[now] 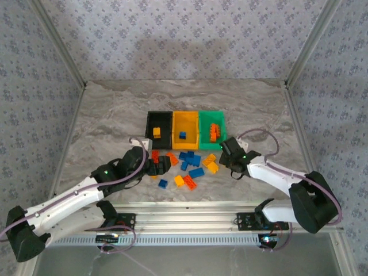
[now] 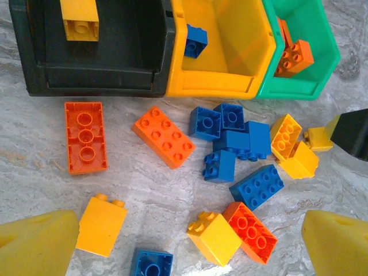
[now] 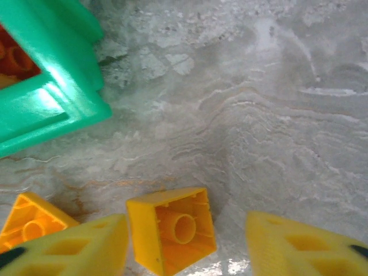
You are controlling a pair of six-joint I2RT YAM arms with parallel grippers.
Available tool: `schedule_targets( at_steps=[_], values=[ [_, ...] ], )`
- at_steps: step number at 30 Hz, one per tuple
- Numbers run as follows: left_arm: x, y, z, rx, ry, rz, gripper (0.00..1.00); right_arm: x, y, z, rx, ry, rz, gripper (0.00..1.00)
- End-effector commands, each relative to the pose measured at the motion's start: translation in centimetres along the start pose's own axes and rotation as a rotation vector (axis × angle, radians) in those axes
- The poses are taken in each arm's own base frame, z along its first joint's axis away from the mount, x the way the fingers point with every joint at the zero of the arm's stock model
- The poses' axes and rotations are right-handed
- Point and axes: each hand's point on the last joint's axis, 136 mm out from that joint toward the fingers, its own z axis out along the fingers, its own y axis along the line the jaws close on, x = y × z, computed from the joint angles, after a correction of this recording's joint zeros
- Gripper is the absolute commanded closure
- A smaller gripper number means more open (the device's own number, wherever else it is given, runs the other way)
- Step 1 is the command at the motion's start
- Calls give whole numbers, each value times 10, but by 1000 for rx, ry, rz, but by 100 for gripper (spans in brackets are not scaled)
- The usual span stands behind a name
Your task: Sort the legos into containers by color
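The black bin (image 1: 159, 127), yellow-orange bin (image 1: 185, 127) and green bin (image 1: 211, 127) stand in a row. The black one holds a yellow lego (image 2: 79, 19), the yellow-orange one a blue lego (image 2: 196, 41), the green one red-orange legos (image 2: 293, 57). Loose legos (image 1: 190, 167) lie in front of them. My left gripper (image 2: 187, 247) hangs open above a yellow brick (image 2: 214, 237), a red-orange brick (image 2: 250, 232) and a blue one (image 2: 150, 265). My right gripper (image 3: 184, 250) is open around a yellow brick (image 3: 172, 230) lying on its side, close to the left finger (image 3: 69, 247).
A corner of the green bin (image 3: 52, 98) sits just up and left of the right gripper. Another yellow brick (image 3: 29, 221) lies beside its left finger. Two long red-orange bricks (image 2: 86, 137) lie before the black bin. Bare marble tabletop (image 1: 259, 109) stretches to the right.
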Motion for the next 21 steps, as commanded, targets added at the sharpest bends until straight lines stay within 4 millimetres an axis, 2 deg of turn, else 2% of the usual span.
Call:
schedule_targets(
  at_steps=[1,4,9,15,21],
  values=[
    [0,5,-2,-18,-13,-6,1,-4,7,1,-2,9,-52,33],
    [2,8,-2,-23,-15,-9,0,2,10,11,15,50,-70,32],
    [5,14,-3,-38,-17,-16,1,11,3,28,75,110,-79,36],
    [4,23,-5,-67,-32,-19,0,18,-4,32,95,141,-83,45],
    [5,33,-6,-99,-42,-35,0,16,0,29,56,137,-92,56]
  ],
)
